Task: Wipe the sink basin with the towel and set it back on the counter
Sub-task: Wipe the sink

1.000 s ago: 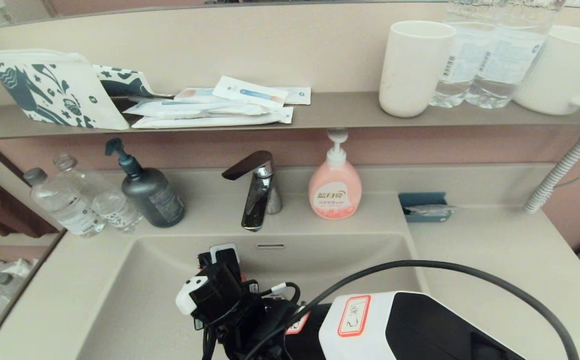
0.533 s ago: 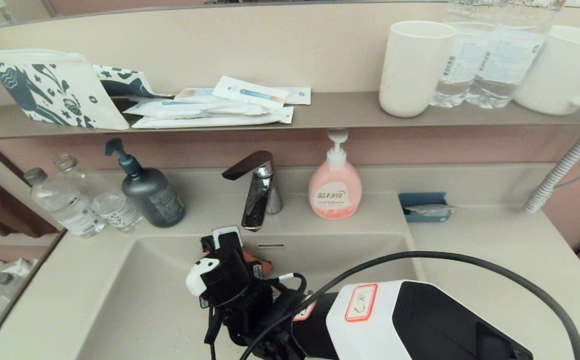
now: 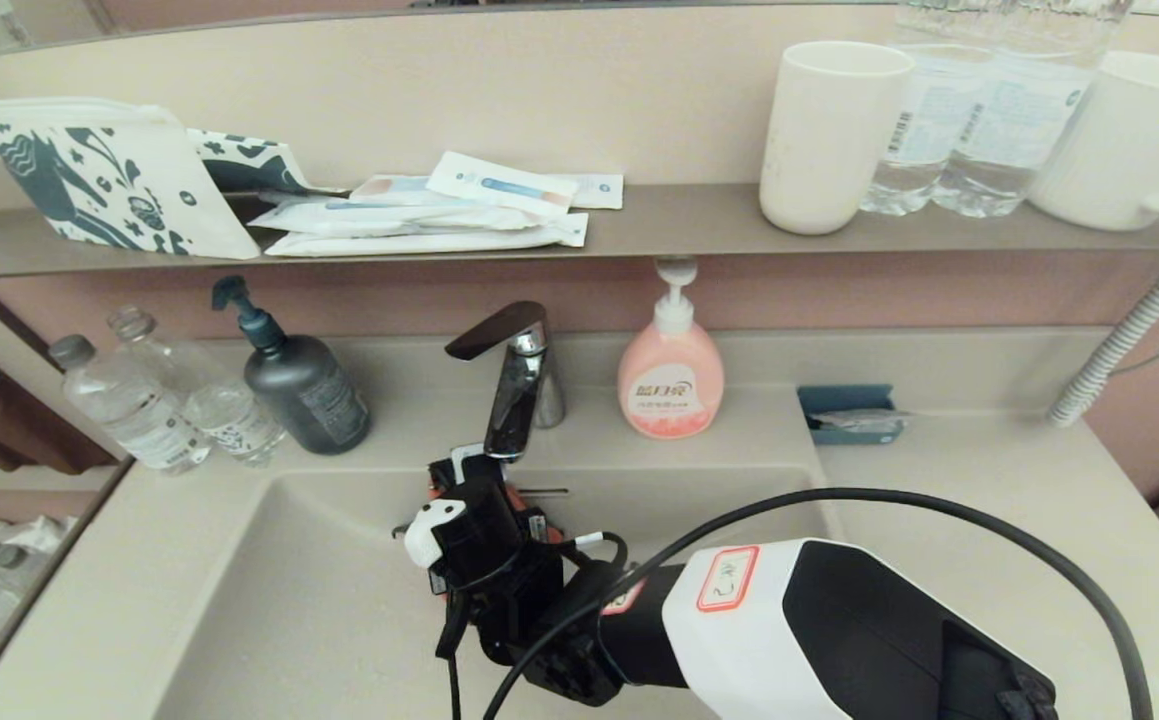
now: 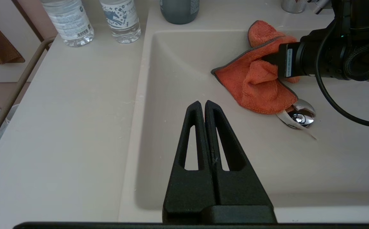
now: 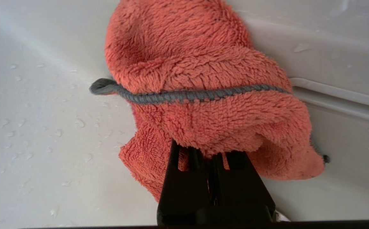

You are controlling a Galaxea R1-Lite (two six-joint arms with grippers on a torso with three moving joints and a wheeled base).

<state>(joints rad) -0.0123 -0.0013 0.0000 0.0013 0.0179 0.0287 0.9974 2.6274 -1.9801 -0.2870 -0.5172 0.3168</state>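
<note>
Shifted toward the faucet [image 3: 511,385], right claw [image 5: 208,152] clamps towel [image 5: 203,95] bunched ahead of it.

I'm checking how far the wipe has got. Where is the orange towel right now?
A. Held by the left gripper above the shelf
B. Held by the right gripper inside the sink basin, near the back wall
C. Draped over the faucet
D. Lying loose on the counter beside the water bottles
B: the right gripper is shut on the towel, pressing it against the sink basin wall, just above the drain plug.
</note>
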